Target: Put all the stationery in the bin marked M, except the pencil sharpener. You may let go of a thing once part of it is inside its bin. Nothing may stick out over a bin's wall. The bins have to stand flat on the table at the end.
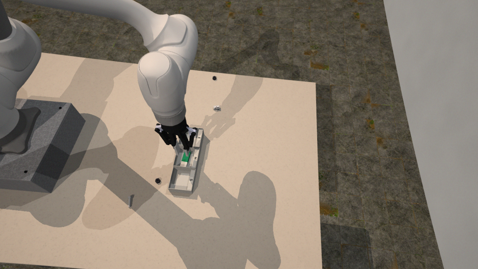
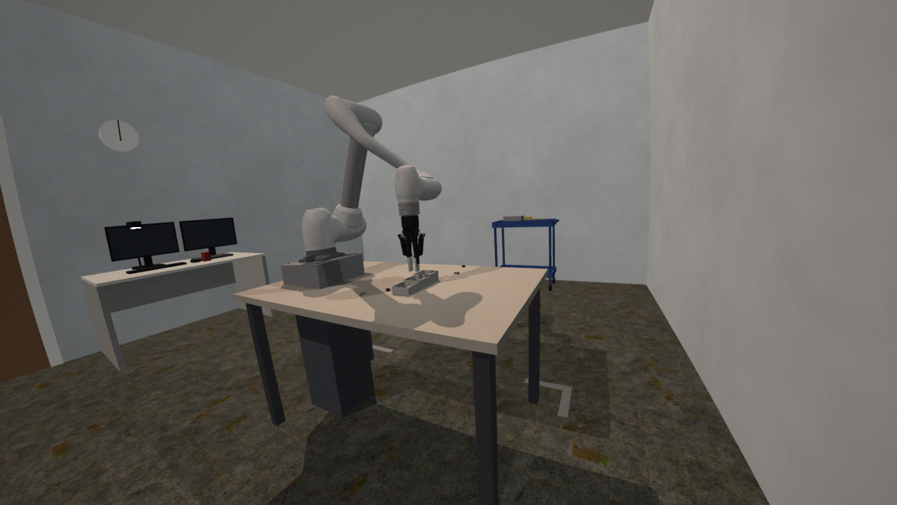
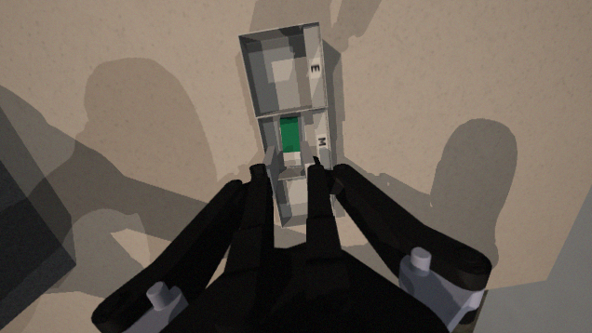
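Note:
My gripper is partly open, its fingertips apart just above bin M, with nothing held between them. A green and white eraser lies in bin M, below the fingertips; it looks wholly inside the walls. Bin M is the middle one of a joined row of three grey bins standing flat. The fingers hide part of bin M. The small silvery pencil sharpener lies on the table, beyond the bin E end of the row.
Bin E and bin S adjoin bin M. One small black piece lies near the table's far edge, another black piece beside bin S. A thin grey piece lies farther left. The robot's base block stands left.

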Controlling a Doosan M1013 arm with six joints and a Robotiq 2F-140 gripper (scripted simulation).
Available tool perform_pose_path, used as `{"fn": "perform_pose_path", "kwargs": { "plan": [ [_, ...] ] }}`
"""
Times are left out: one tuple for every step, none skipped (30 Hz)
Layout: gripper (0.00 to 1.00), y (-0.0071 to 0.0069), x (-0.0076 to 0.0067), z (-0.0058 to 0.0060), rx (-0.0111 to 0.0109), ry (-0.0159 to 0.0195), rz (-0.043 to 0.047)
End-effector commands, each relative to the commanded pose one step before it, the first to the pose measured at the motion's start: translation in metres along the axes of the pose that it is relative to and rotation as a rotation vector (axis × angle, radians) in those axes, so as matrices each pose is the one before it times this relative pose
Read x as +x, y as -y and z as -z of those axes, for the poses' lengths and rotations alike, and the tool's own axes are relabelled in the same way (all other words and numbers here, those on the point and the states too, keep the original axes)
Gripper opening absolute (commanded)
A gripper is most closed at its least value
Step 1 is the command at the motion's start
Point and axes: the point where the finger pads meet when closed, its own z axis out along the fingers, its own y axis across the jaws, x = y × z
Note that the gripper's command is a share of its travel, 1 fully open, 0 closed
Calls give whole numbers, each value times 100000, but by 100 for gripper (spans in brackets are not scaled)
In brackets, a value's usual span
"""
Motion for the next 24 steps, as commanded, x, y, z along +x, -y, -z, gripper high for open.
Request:
{"fn": "perform_pose_path", "kwargs": {
  "plan": [
    [26,-83,-12,213,-161,364,352],
    [26,0,0,0,0,0,0],
    [26,0,0,0,0,0,0],
    [26,0,0,0,0,0,0],
    [26,0,0,0,0,0,0],
    [100,0,0,400,0,0,0],
    [100,0,0,400,0,0,0],
    [100,0,0,400,0,0,0],
    [100,0,0,400,0,0,0],
    [100,0,0,400,0,0,0],
    [100,0,0,400,0,0,0],
    [100,0,0,400,0,0,0],
    [100,0,0,400,0,0,0],
    [100,0,0,400,0,0,0],
    [100,0,0,400,0,0,0],
    [100,0,0,400,0,0,0],
    [100,0,0,0,0,0,0],
    [100,0,0,0,0,0,0],
    [100,0,0,400,0,0,0],
    [100,0,0,400,0,0,0],
    [100,0,0,400,0,0,0],
    [100,0,0,400,0,0,0],
    [100,0,0,400,0,0,0],
    [100,0,0,400,0,0,0]
  ]
}}
